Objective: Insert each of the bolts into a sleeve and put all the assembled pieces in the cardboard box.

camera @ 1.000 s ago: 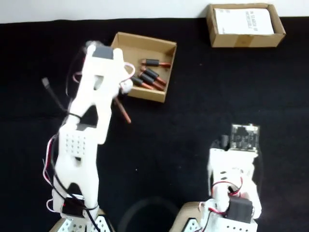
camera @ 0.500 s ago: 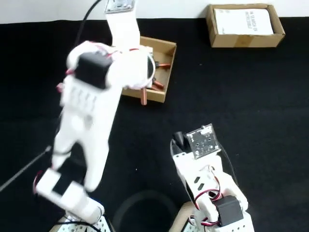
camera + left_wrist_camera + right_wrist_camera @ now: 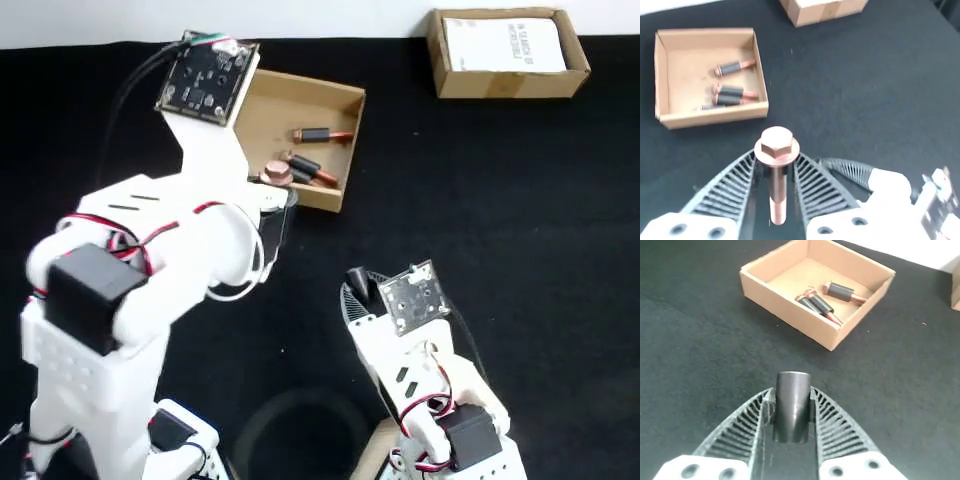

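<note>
The left gripper [image 3: 776, 159] pinches a copper bolt [image 3: 776, 175] between its two fingers. The bolt's six-sided head sticks out past the fingertips. The gripper hangs above the black table [image 3: 480, 200], clear of the cardboard box [image 3: 268, 112]. The right gripper [image 3: 792, 392] pinches a dark sleeve [image 3: 791, 410], and the round open end of the sleeve pokes out in front. This gripper is up over the table, near its middle and well apart from the cardboard box. The cardboard box sits close to the far edge of the table, left of the middle. Inside it lie some finished pieces [image 3: 318, 134], each a dark sleeve with copper showing at the ends. They lie toward the side of the box that faces the table's right edge. A second box [image 3: 510, 84] with white paper [image 3: 505, 42] in it sits at the far right corner of the table.
</note>
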You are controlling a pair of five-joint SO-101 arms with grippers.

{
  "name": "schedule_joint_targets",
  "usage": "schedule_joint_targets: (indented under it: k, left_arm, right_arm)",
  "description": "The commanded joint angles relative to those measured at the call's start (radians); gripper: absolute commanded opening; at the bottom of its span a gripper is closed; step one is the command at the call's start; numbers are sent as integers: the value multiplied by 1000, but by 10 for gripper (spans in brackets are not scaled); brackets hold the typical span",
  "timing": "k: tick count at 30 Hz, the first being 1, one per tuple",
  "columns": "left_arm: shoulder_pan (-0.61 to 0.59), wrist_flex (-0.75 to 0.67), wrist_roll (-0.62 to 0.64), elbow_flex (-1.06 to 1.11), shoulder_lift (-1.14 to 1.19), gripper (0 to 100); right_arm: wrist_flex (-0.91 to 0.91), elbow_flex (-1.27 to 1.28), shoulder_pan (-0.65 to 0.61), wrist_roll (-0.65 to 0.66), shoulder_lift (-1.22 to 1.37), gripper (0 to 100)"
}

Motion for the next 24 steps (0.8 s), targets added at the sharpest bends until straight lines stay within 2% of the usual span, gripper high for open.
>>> schedule_joint_targets:
  k: [1, 7, 11, 14, 19, 24]
  left_arm:
    - [12, -249, -6, 220, -87, 9]
    - [16, -646, -5, 526, -173, 9]
    - [16, -807, -5, 645, -200, 9]
    - [19, -844, 11, 665, -202, 9]
    - [39, -842, 155, 665, -202, 9]
    - [50, -792, 181, 665, -202, 9]
  right_arm:
    - [-77, -58, -36, -3, -12, 6]
    - [-252, -48, -58, -5, -12, 6]
    - [-286, -48, -50, -74, -12, 6]
    - [-288, -30, -50, -86, -12, 6]
    - [-288, -18, -48, -81, -12, 6]
    - [-340, -15, -21, -80, -12, 6]
